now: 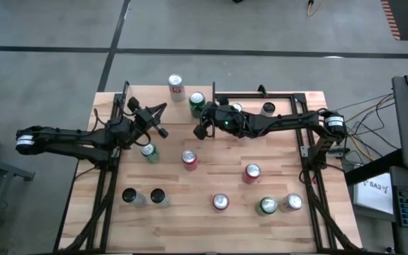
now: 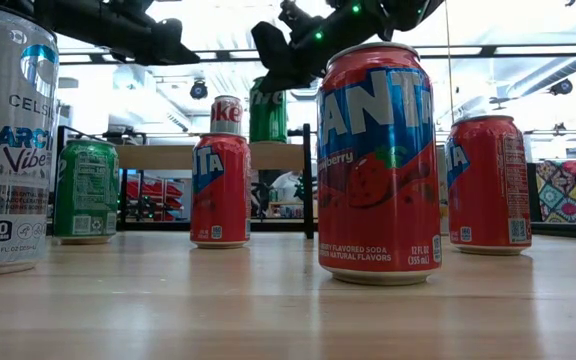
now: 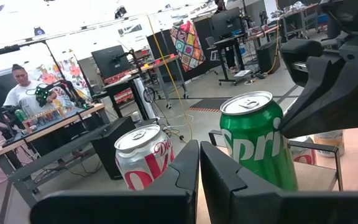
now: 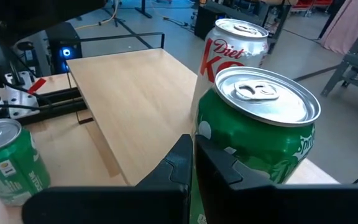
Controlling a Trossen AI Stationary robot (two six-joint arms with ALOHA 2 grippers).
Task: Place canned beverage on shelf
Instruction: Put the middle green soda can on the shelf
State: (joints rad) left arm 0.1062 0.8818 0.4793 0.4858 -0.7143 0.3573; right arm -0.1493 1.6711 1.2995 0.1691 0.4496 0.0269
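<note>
The shelf [image 1: 179,115], a light wooden board with black posts, stands at the table's far side. A green Sprite can [image 1: 197,103] and a Diet Coke can [image 1: 176,87] stand upright on it. My right gripper [image 1: 207,112] is shut and reaches in from the right, its fingertips [image 4: 185,152] right at the Sprite can [image 4: 260,143]. My left gripper [image 1: 160,110] is shut and hovers over the shelf's left part, pointing at both cans. Its fingers [image 3: 194,171] hold nothing. My right gripper has its shut fingertips at the Sprite can's upper side wall [image 4: 207,134], coming roughly level from the table's right and near side. I cannot tell whether they touch it. The can stands upright on the shelf board [image 4: 129,93].
Several more cans stand on the tabletop: a green one [image 1: 147,151] near the shelf, red Fanta cans [image 1: 189,159] [image 1: 252,172] in the middle, and others along the near edge [image 1: 220,202]. A black frame [image 1: 304,152] borders the right side. A person [image 3: 20,93] stands far off.
</note>
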